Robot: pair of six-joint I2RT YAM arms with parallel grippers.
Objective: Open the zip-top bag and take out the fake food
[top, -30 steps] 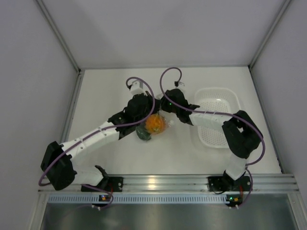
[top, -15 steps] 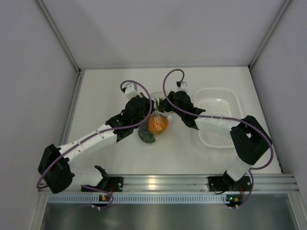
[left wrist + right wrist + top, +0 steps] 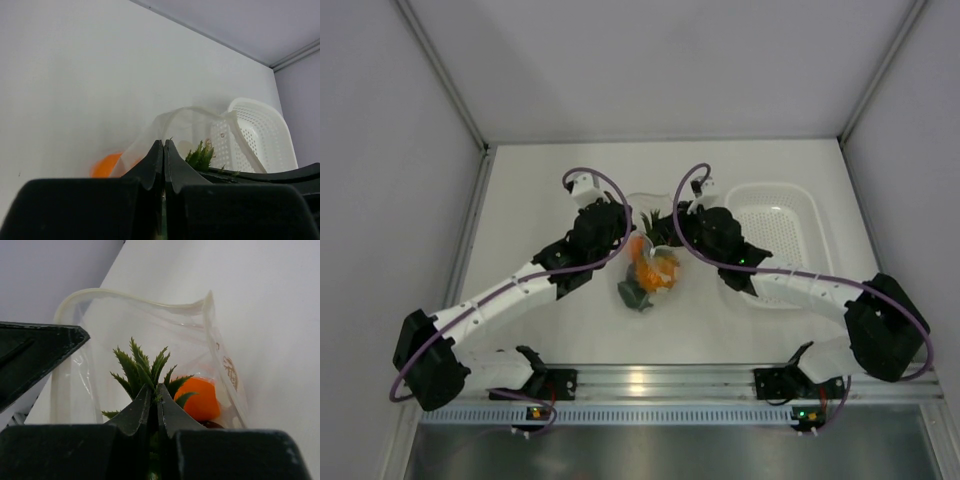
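Note:
The zip-top bag [image 3: 665, 285] hangs between my two grippers with its mouth pulled open into a loop [image 3: 150, 322]. My left gripper [image 3: 622, 233] is shut on one side of the rim [image 3: 164, 142]. My right gripper [image 3: 672, 232] is shut on the pineapple's green crown. Inside, the pineapple's green crown [image 3: 142, 365] sticks up right at the right fingertips, and some green shows between them. The round orange fruit [image 3: 200, 400] lies beside it. A dark green piece [image 3: 635, 295] sits at the bag's bottom. The crown [image 3: 200, 154] and the orange fruit [image 3: 106, 166] also show in the left wrist view.
The white perforated basket [image 3: 810, 205] stands on the table just right of the right gripper, and it also shows in the left wrist view [image 3: 260, 130]. Grey walls enclose the white table on three sides.
Both grippers have moved apart and the right one has risen. The bag's mouth has spread open between them. The food has sunk lower and the pineapple crown has come into sight.

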